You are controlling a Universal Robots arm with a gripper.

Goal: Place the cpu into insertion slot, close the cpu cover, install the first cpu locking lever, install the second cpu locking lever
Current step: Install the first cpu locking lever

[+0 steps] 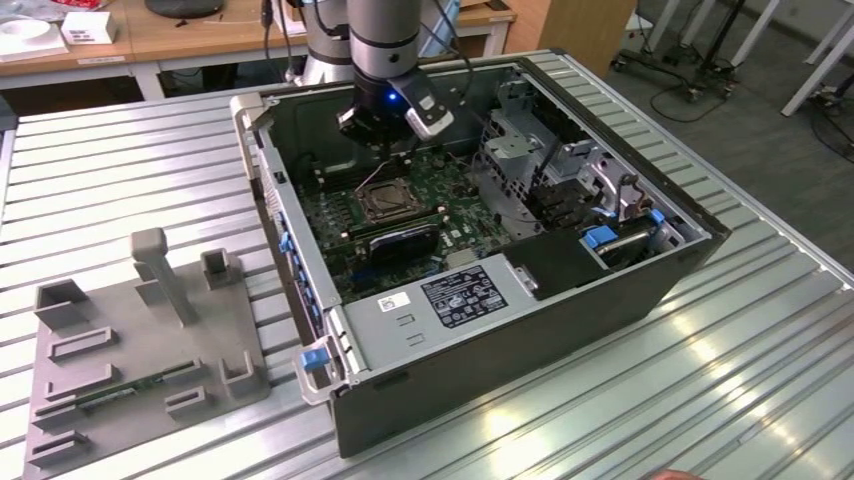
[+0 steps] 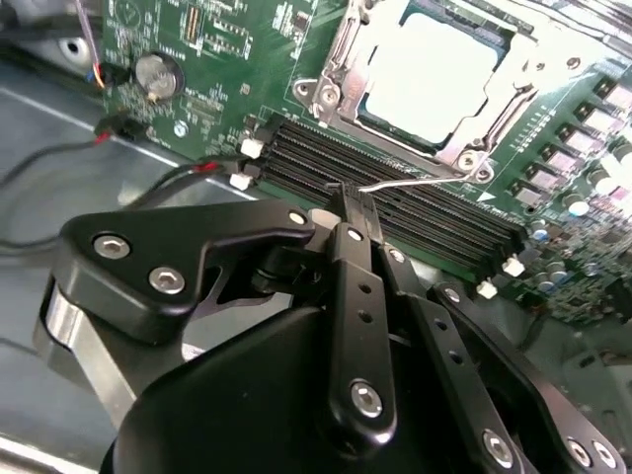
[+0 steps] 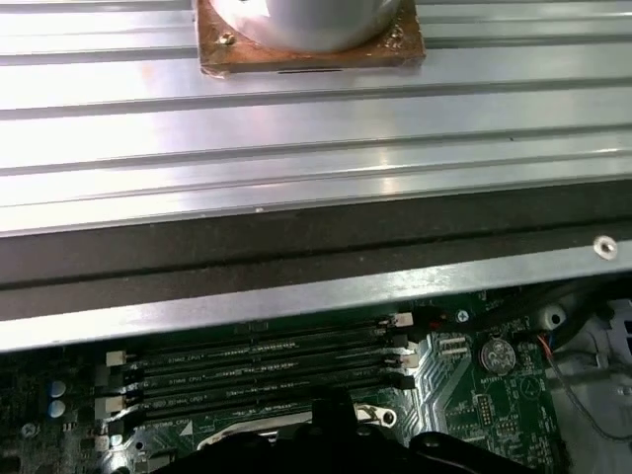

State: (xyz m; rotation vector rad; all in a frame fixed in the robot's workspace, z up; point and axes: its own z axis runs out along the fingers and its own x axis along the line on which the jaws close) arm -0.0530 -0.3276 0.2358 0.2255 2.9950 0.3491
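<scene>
The cpu (image 2: 427, 71) lies flat in its socket on the green motherboard, pale top showing through the window of the cpu cover (image 2: 334, 54), which is folded down over it. A thin wire locking lever (image 2: 415, 179) runs along the socket's edge beside the memory slots, raised off the board. My gripper (image 2: 348, 197) is shut on that lever's free end. In the exterior view the gripper (image 1: 384, 148) hangs inside the open computer case just above the socket (image 1: 387, 203), with the lever (image 1: 372, 175) slanting up to it.
Black memory slots (image 2: 395, 202) lie between the gripper and the socket. A coin battery (image 2: 153, 74) and red-black cables (image 2: 148, 133) sit nearby. The case wall (image 3: 296, 286), a drive cage (image 1: 534, 160) and the power supply (image 1: 454, 295) hem the board in. A grey fixture tray (image 1: 134, 340) sits outside.
</scene>
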